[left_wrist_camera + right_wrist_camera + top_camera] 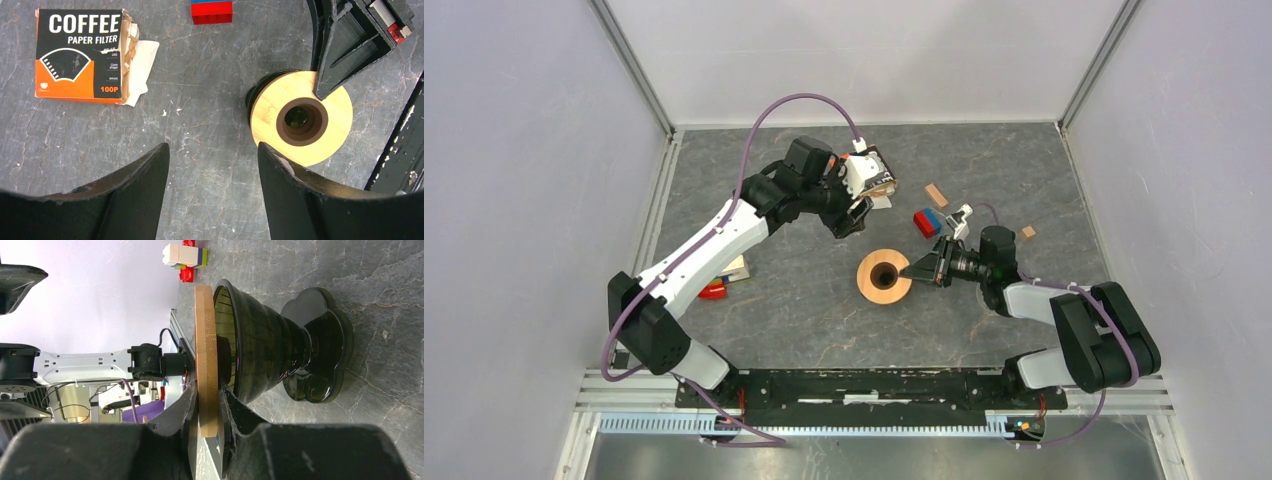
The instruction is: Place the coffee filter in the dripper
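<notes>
The dripper (871, 285) stands mid-table, a dark funnel cup with a tan ring on top (270, 115) and a dark foot (320, 360). My right gripper (914, 272) reaches in from the right and is shut on the ring's edge (207, 390), one finger on each face. The coffee filter (142, 60) shows as white paper poking out of the orange-and-black COFFEE packet (75, 55). My left gripper (212, 147) hovers open over bare table between packet and dripper, holding nothing (856, 220).
A red-and-blue brick (927, 222) lies just behind the dripper. Small wooden blocks (936, 193) (1027, 232) lie farther back right. More bricks and a book-like stack (724, 280) sit under the left arm. White walls enclose the table.
</notes>
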`<action>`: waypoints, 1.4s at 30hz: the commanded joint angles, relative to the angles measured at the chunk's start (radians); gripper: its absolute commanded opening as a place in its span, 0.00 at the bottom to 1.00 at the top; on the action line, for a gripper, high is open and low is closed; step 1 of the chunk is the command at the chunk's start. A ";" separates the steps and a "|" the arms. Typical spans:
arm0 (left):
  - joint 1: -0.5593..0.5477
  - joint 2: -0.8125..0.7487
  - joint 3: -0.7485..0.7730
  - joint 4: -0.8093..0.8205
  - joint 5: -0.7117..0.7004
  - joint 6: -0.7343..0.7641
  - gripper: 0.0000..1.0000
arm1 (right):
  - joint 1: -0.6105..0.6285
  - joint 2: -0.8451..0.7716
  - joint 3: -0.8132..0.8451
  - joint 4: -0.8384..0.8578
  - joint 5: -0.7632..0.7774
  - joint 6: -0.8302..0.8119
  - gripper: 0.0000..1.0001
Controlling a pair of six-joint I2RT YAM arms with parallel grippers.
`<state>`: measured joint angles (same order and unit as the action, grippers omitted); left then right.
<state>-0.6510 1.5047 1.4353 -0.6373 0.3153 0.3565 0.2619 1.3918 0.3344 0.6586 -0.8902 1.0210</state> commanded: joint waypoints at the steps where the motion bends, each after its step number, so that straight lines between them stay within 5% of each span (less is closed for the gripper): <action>1: 0.002 -0.001 0.030 0.034 0.004 0.039 0.72 | -0.006 0.012 0.031 -0.024 0.035 -0.051 0.22; 11: 0.002 0.000 0.024 0.035 0.013 0.045 0.72 | -0.044 0.046 0.082 -0.011 -0.011 -0.048 0.27; 26: 0.002 0.039 0.014 0.034 0.055 0.014 0.72 | -0.069 0.000 0.102 -0.024 -0.049 -0.060 0.50; 42: 0.002 0.102 0.009 0.034 0.077 -0.027 0.72 | -0.101 -0.023 0.210 -0.332 -0.059 -0.314 0.63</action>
<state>-0.6514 1.6115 1.4349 -0.6323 0.3683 0.3550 0.1738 1.3975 0.4934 0.3992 -0.9394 0.8036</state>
